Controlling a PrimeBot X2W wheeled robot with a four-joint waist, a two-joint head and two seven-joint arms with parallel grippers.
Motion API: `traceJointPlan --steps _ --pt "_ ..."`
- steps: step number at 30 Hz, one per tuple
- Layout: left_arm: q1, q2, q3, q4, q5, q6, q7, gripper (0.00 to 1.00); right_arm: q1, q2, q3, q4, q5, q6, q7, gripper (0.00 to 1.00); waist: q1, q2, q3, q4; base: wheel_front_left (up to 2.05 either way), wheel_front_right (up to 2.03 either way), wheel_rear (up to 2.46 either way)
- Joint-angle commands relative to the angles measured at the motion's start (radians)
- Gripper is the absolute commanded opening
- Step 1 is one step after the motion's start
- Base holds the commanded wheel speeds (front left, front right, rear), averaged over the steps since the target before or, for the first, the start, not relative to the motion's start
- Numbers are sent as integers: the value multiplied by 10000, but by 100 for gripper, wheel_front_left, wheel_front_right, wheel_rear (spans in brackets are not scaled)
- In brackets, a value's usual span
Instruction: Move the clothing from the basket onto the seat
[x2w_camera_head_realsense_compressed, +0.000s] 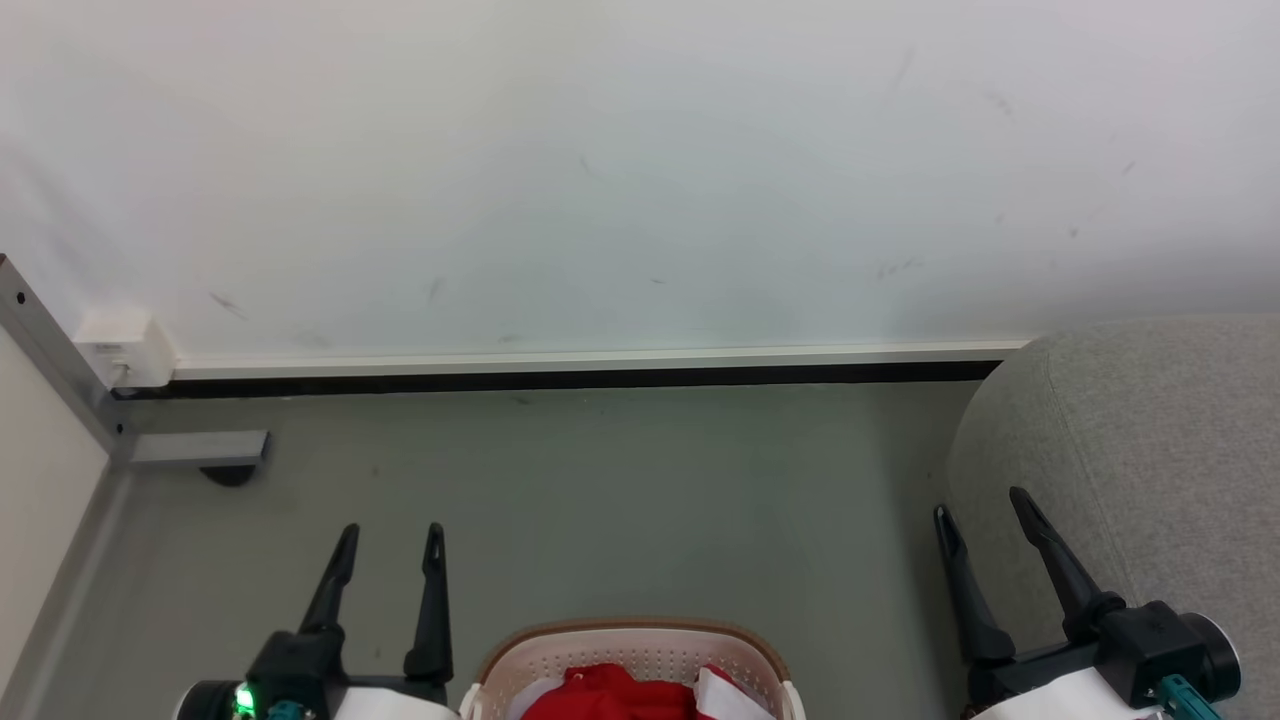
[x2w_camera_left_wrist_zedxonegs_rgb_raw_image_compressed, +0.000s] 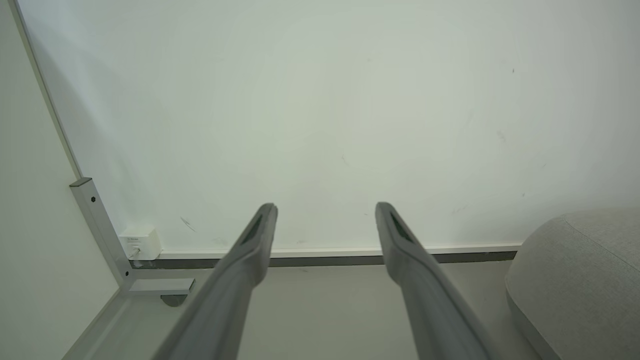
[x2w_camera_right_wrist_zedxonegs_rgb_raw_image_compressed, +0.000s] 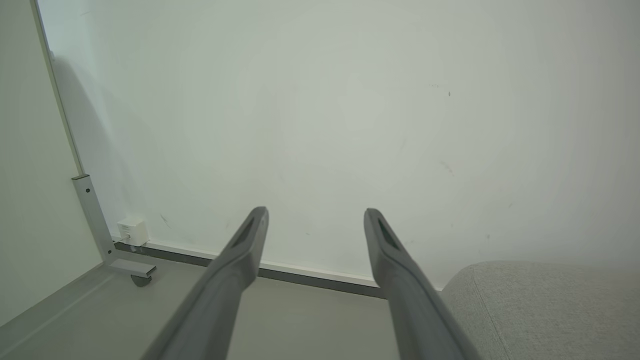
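Note:
The cream basket (x2w_camera_head_realsense_compressed: 636, 645) with its brown rim sits at the bottom middle of the head view, partly cut off. Red clothing (x2w_camera_head_realsense_compressed: 600, 693) with a white panel lies inside it. The grey seat (x2w_camera_head_realsense_compressed: 1150, 450) fills the right side, and its rounded edge also shows in the left wrist view (x2w_camera_left_wrist_zedxonegs_rgb_raw_image_compressed: 580, 280) and the right wrist view (x2w_camera_right_wrist_zedxonegs_rgb_raw_image_compressed: 540, 305). My left gripper (x2w_camera_head_realsense_compressed: 391, 536) stands open to the left of the basket, holding nothing (x2w_camera_left_wrist_zedxonegs_rgb_raw_image_compressed: 325, 207). My right gripper (x2w_camera_head_realsense_compressed: 980, 503) stands open in front of the seat's edge, holding nothing (x2w_camera_right_wrist_zedxonegs_rgb_raw_image_compressed: 315, 212).
A white wall (x2w_camera_head_realsense_compressed: 640, 170) with a dark skirting strip runs across the back. A grey metal frame post with a foot (x2w_camera_head_realsense_compressed: 195, 450) and a small white box (x2w_camera_head_realsense_compressed: 125, 350) stand at the left. Grey floor (x2w_camera_head_realsense_compressed: 620, 500) lies between basket and wall.

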Motion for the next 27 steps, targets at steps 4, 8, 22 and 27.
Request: traceJointPlan --steps 4,8,22,27 --pt "-22 27 73 61 6 -37 -7 100 -25 -6 39 14 131 -21 -3 100 0 0 7 -30 0 0 0" --pt "-30 27 68 85 -113 -65 -7 100 -21 -34 73 33 157 -21 -3 100 0 0 28 -58 0 0 0" --pt "-332 27 14 422 -593 -115 -7 100 -236 -101 -81 -123 222 -21 -2 100 0 0 641 -694 0 0 0" --pt "-642 30 -82 778 -635 -164 -7 100 -420 -75 -172 -264 254 -21 -2 100 0 0 1223 -1081 0 0 0"
